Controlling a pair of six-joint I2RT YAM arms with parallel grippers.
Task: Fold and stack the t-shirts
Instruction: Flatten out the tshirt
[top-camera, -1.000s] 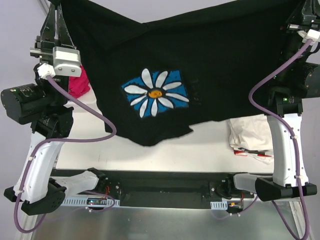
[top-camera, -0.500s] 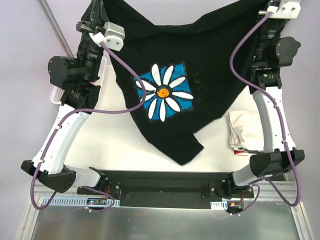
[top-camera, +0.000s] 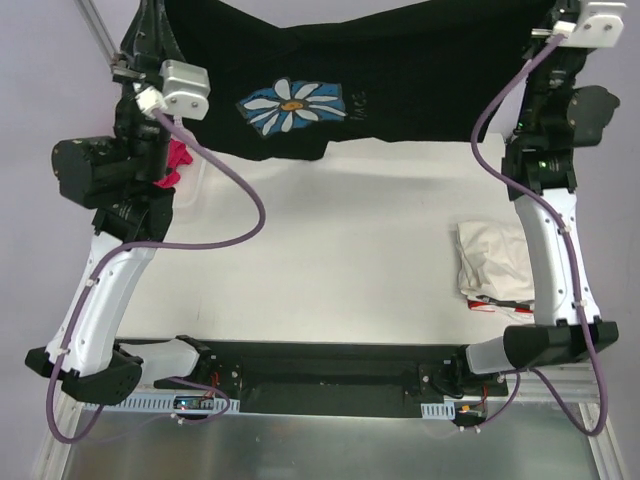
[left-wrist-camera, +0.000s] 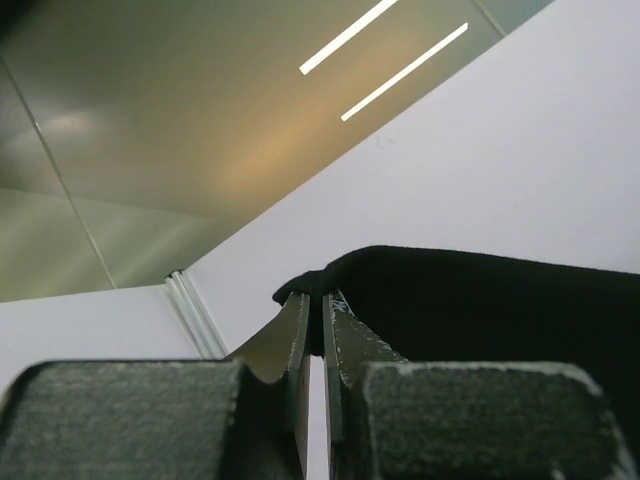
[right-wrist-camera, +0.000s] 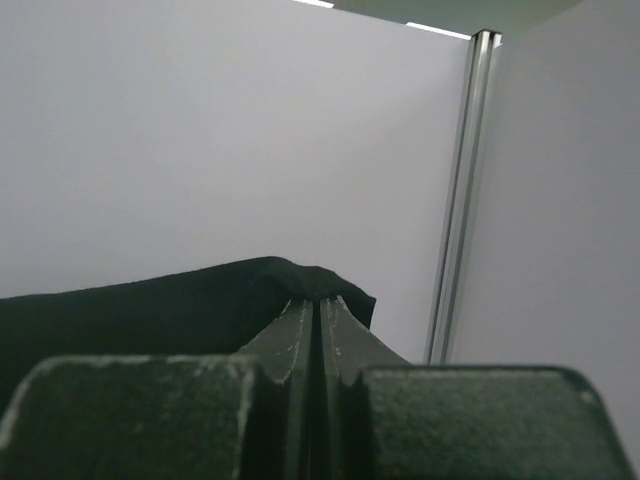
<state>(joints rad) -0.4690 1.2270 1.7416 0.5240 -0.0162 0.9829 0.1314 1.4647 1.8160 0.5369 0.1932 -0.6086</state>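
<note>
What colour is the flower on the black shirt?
The daisy has white petals and an orange middle; clearest in top external view.

Small lettering (top-camera: 358, 113) beside the daisy (top-camera: 292, 103) on the black t-shirt (top-camera: 420, 70) is unreadable.

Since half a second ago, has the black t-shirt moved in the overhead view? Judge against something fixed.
Yes. The black t-shirt has swung up the frame, away from the cream t-shirt, which stayed put.
</note>
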